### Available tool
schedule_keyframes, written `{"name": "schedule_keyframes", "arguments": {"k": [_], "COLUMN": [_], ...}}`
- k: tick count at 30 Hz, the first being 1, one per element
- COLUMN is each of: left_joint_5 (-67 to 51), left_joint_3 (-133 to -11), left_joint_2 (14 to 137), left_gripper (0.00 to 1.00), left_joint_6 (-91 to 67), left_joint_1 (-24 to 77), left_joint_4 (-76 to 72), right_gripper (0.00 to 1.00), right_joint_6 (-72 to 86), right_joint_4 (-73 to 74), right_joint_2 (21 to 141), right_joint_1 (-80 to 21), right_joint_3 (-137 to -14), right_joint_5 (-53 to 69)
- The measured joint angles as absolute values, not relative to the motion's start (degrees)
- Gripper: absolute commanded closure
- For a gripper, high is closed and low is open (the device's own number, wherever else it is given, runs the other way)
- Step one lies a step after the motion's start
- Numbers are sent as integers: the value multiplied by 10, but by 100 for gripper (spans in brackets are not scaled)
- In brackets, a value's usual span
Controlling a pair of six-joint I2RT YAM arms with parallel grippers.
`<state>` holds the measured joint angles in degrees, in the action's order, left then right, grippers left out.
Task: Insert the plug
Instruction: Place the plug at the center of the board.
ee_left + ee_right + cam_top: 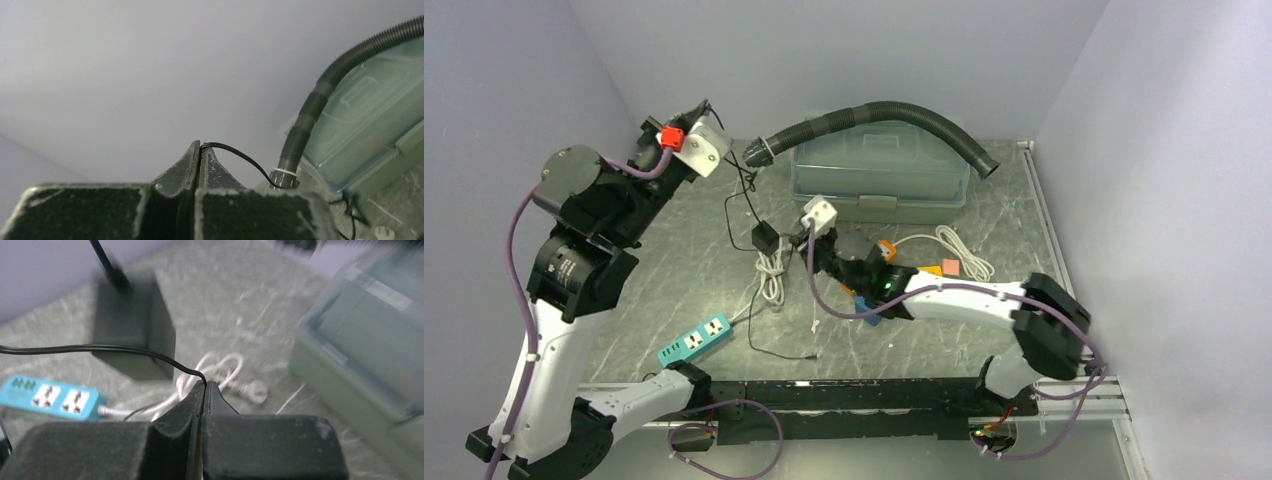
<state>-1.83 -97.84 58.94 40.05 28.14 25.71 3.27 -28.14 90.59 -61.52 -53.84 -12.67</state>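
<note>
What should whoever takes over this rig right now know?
Left gripper: shut on the thin black cable, raised high by the hose end.
Right gripper: shut on what looks like the same cable, low over the table, close to the black adapter.
Teal power strip: flat on the table nearer the arm bases, apart from the adapter; its visible sockets are empty.
Done: cable gripped by both.
Left: bring the adapter to the strip and insert it.

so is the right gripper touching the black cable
Touching: right wrist view shows the right gripper shut on the black cable, pinched at its tips.
</note>
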Motion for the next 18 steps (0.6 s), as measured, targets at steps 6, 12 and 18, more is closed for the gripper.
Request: {"name": "schedule_keyframes", "arguments": {"k": [6, 12, 18], "left_joint_5": [4, 36, 54], "left_joint_3": [-913, -881, -827], "left_joint_2": [577, 582, 573], "left_gripper": [100, 100, 100], "left_joint_6": [417, 427, 445], "left_joint_1": [281, 281, 281], "left_joint_4": [251, 251, 247], "right_gripper": [100, 100, 100], "right_joint_6": [-34, -112, -189], "right_joint_4": [-198, -129, -103], "right_joint_2": [827, 820, 801], "right_joint_1": [-604, -604, -603], "right_joint_3": [-645, -783, -807], "right_joint_5": [-135, -163, -209]}}
